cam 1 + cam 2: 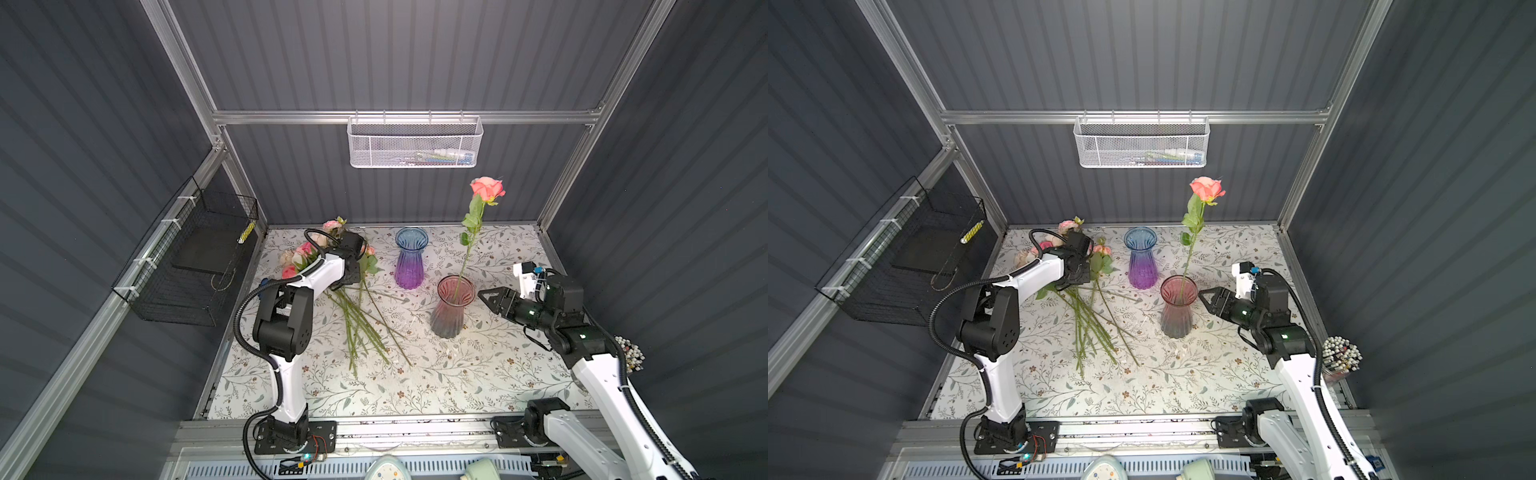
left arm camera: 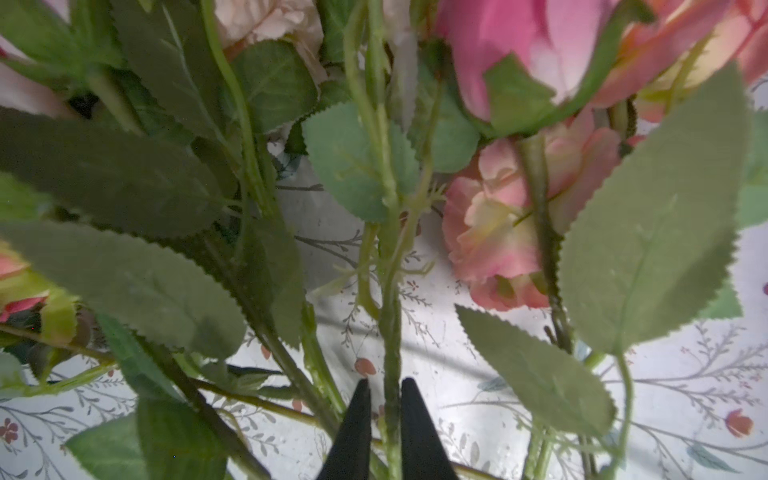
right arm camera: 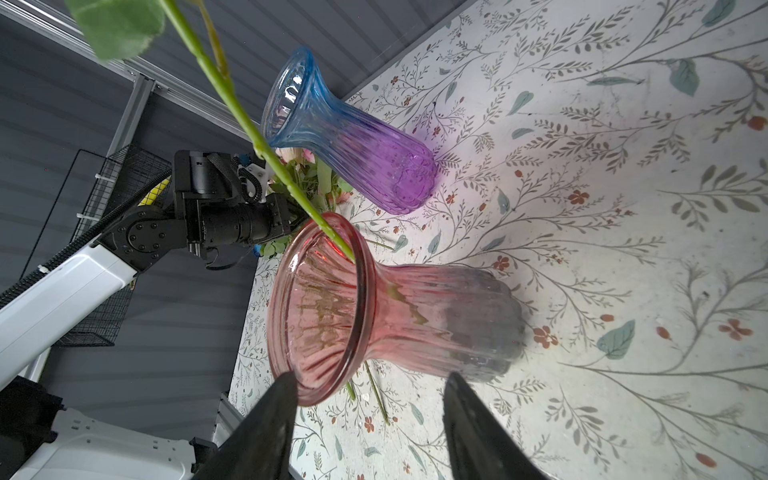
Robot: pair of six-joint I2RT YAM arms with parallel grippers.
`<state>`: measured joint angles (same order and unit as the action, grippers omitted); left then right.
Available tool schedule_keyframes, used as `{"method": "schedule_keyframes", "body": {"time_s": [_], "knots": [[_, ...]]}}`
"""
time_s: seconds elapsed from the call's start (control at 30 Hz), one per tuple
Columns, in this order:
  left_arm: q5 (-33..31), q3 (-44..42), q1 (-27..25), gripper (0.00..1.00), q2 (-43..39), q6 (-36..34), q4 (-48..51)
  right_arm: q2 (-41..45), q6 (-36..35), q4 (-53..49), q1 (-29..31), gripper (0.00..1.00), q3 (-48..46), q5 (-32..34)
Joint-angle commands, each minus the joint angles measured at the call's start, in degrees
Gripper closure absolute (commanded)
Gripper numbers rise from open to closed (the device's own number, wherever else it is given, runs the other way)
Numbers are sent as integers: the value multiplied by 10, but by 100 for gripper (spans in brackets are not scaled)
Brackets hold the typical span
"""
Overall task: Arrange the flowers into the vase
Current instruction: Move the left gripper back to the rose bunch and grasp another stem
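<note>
In both top views, the pink vase (image 1: 448, 322) stands upright on the table (image 1: 498, 374) and holds one coral rose (image 1: 487, 189). The blue-and-purple vase (image 1: 410, 266) stands upright near it. The other flowers (image 1: 1088, 328) lie bundled on the table, left of both vases. A white mesh basket (image 1: 374, 145) on the back wall holds small items, too blurred to identify.

Left wrist view: the left gripper (image 2: 385, 384) sets its fingers narrowly astride one green stem (image 2: 390, 332). A firm clamp cannot be confirmed.

Right wrist view: the right gripper (image 3: 370, 376) stands spread, holding nothing, just beside the pink vase rim.
</note>
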<state>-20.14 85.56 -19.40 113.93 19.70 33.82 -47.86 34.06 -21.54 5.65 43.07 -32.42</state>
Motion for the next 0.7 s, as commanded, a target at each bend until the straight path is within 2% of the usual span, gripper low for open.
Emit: {"method": "schedule_keyframes", "body": {"time_s": [0.0,0.17,0.27,0.43,0.53,0.67], "knots": [[3,-1,3,90,18,-10,4,1,-9,8,2,42,0,-10],[31,4,3,91,19,-8,0,5,-7,6,2,42,1,-5],[34,3,3,81,17,-3,3,5,-7,5,2,41,2,-4],[32,-4,4,72,14,-3,3,1,-5,6,2,41,4,-5],[37,-8,6,84,14,-3,-3,-1,-5,6,2,42,7,-6],[56,-7,8,92,15,-3,-6,0,-6,4,2,42,10,-6]]}}
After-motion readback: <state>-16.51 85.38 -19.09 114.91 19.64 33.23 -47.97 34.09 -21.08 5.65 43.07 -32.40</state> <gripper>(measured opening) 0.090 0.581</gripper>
